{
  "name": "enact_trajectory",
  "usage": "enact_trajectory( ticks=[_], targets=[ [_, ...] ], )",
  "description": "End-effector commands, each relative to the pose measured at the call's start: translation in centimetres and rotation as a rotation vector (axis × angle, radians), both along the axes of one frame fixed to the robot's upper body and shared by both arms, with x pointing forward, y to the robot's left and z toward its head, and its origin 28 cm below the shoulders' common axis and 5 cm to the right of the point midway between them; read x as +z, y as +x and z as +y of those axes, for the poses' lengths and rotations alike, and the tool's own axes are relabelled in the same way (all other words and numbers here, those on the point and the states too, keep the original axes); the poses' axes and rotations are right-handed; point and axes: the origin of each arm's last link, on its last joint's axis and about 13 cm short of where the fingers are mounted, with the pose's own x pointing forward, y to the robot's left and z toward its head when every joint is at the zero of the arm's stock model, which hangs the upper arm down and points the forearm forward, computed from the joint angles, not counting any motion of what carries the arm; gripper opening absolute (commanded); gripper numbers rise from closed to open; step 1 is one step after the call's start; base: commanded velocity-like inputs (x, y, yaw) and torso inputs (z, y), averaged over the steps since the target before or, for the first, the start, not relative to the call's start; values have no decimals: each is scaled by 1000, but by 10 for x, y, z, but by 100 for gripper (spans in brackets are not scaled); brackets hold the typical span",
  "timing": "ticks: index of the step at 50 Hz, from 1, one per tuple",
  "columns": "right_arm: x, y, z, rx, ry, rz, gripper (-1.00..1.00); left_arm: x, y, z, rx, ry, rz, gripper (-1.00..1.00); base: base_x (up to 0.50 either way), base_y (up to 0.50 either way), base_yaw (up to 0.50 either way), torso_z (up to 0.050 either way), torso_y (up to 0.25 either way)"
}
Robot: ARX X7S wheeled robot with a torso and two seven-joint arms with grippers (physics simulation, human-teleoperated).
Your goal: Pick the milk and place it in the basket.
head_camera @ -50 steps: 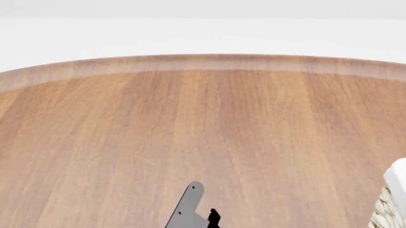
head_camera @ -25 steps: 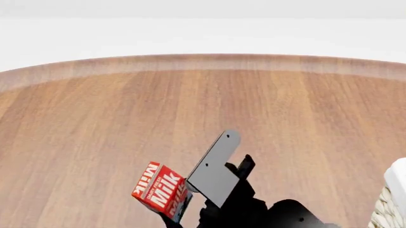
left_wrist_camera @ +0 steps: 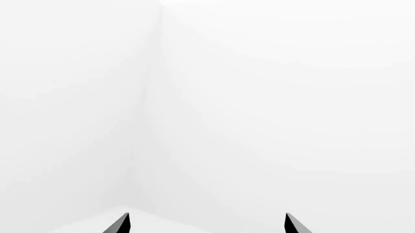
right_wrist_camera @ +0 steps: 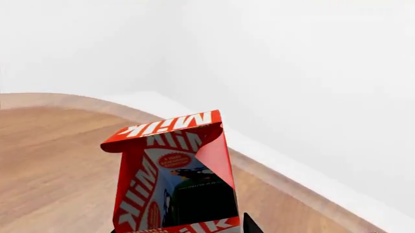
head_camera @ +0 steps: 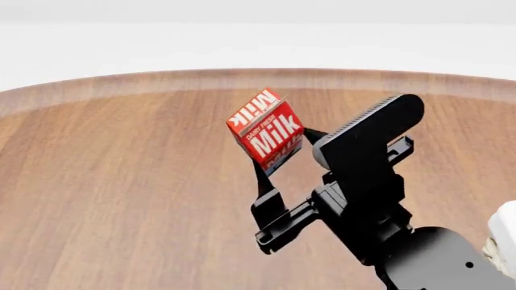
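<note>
White walls all round, and a broad round wooden table (head_camera: pixel 121 181) with a paler band along its far edge fills the scene. Up in the air above that wood is the milk (head_camera: pixel 266 131), tilted, red top showing its white lettering, clear of the table surface. The right tool (head_camera: pixel 278 163) has it: its dark fingers (head_camera: pixel 260 175) are closed against the carton from below and behind, and the black arm runs back toward the lower right. From the right wrist camera the carton (right_wrist_camera: pixel 174 177) sits close up, its gable ridge pointing away, a dark picture visible on the lower panel, with the table's curved edge and the white wall behind it. Over at the far right edge of the head view, just a sliver of the basket (head_camera: pixel 504 241) peeks in, white cloth over woven wicker, well apart from the raised carton. The left tool (left_wrist_camera: pixel 206 224) shows only in its own wrist camera: two black fingertips (left_wrist_camera: pixel 120 225) spread wide, nothing between them, aimed at a bare white corner of the room.
</note>
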Motion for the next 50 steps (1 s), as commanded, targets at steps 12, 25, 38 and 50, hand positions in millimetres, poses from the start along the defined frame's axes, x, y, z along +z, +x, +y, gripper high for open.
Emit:
enact_trajectory(
  ticks=[12, 25, 38, 50],
  targets=[
    [8, 2, -8, -93, 75, -79, -100, 0, -2, 1, 6, 12, -12, 100, 0, 0, 0, 0, 1],
    [8, 2, -8, -93, 75, -79, -100, 0, -2, 1, 6, 12, -12, 100, 0, 0, 0, 0, 2],
    [62, -2, -29, -6, 2, -110, -100, -2, -2, 1, 8, 9, -9, 100, 0, 0, 0, 0, 2],
    [178, -50, -73, 57, -170, -218, -100, -2, -3, 2, 15, 8, -8, 100, 0, 0, 0, 2, 2]
  ],
)
